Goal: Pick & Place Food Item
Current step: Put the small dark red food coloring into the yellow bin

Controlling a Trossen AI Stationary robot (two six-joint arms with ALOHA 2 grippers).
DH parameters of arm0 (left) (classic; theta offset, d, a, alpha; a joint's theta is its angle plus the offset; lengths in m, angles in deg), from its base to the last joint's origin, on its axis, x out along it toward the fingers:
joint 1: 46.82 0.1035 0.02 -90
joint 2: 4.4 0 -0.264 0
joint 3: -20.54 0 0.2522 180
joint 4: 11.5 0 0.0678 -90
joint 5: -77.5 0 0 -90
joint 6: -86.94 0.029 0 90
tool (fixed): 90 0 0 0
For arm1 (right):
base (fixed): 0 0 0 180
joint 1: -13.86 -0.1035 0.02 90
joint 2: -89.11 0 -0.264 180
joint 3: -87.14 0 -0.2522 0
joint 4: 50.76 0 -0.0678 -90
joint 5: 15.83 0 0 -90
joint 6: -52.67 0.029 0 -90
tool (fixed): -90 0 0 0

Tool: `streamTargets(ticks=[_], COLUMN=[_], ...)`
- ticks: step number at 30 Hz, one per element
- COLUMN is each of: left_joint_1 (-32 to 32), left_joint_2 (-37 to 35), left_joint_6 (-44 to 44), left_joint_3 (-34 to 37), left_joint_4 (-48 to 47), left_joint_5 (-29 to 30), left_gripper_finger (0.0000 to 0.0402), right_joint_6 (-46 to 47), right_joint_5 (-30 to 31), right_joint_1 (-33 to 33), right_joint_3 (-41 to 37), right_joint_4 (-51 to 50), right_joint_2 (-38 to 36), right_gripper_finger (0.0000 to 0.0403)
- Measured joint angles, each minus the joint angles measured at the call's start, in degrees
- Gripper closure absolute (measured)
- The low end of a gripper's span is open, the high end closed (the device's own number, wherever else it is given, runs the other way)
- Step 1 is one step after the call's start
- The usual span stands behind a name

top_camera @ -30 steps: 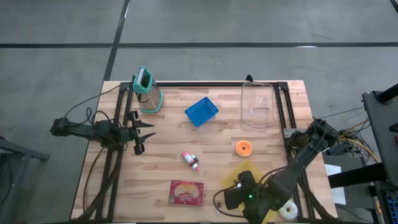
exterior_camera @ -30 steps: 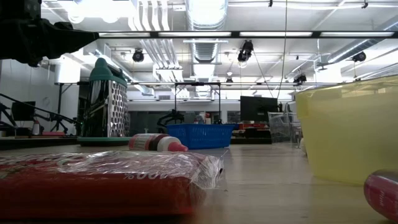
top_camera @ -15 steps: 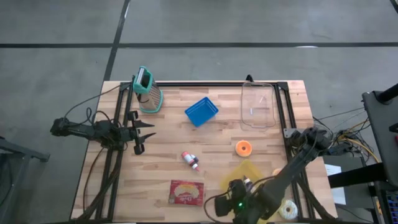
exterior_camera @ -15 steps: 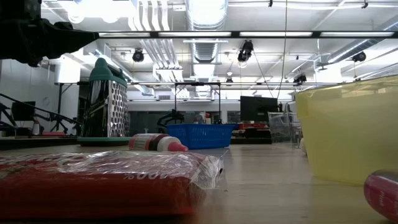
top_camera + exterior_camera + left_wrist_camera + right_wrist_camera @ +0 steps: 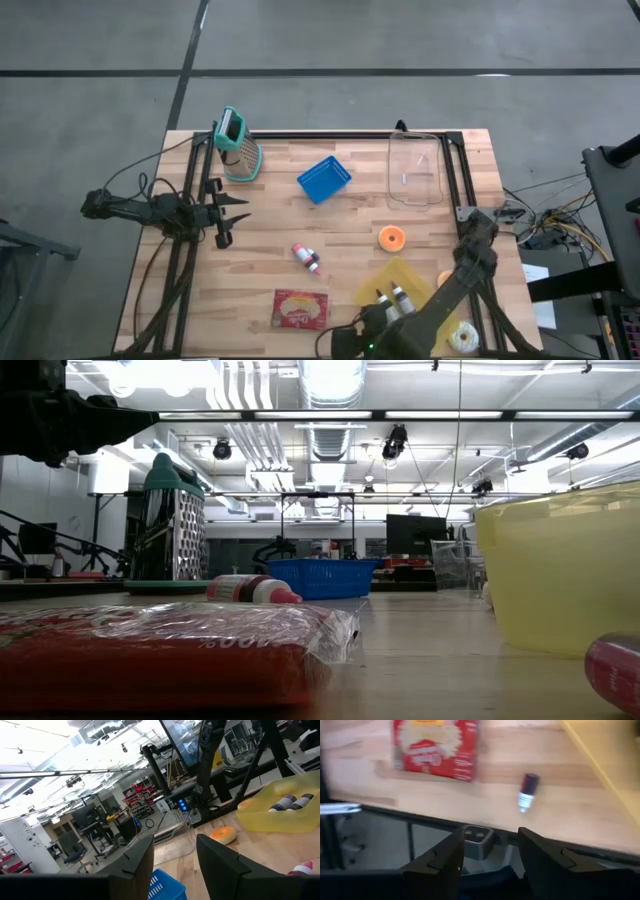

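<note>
A red food packet [image 5: 301, 309] wrapped in clear film lies flat near the table's near edge; it also shows as the red packet [image 5: 436, 745] and the packet [image 5: 150, 655]. My right gripper [image 5: 490, 855] hovers open over the near edge, just right of the packet, and touches nothing; in the high view it is the right gripper [image 5: 350, 343]. A small dark-capped bottle [image 5: 527, 790] lies on the wood ahead of its fingers. My left gripper [image 5: 225, 210] waits open at the table's left edge.
A yellow tub [image 5: 395, 285] holds two bottles [image 5: 391, 297]. A red-capped bottle [image 5: 306, 256] lies mid-table, with an orange round piece [image 5: 391, 238] to its right. At the back stand a blue basket [image 5: 324, 180], a clear container [image 5: 414, 170] and a grater [image 5: 238, 145]. A doughnut [image 5: 463, 337] sits near right.
My right gripper has gone toward the table's left along the near edge, off the yellow tub and closer to the red packet, sinking a little and rolling. The two bottles in the tub have come into view. Its fingers have stayed apart.
</note>
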Motion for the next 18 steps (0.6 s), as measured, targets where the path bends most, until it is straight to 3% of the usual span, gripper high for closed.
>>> streamTargets(ticks=[4,18], left_joint_1=[0.00,0.02], left_joint_2=[0.02,0.02], left_joint_6=[0.00,-0.01], left_joint_3=[-0.01,0.00], left_joint_4=[0.00,0.02], left_joint_5=[0.00,0.02], left_gripper_finger=[0.0250,0.0250], right_joint_6=[0.79,0.55], right_joint_5=[-4.02,-5.58], right_joint_1=[0.68,2.88], right_joint_3=[5.90,1.95], right_joint_4=[-5.53,-4.59], right_joint_2=[4.15,4.70], right_gripper_finger=[0.0223,0.0223])
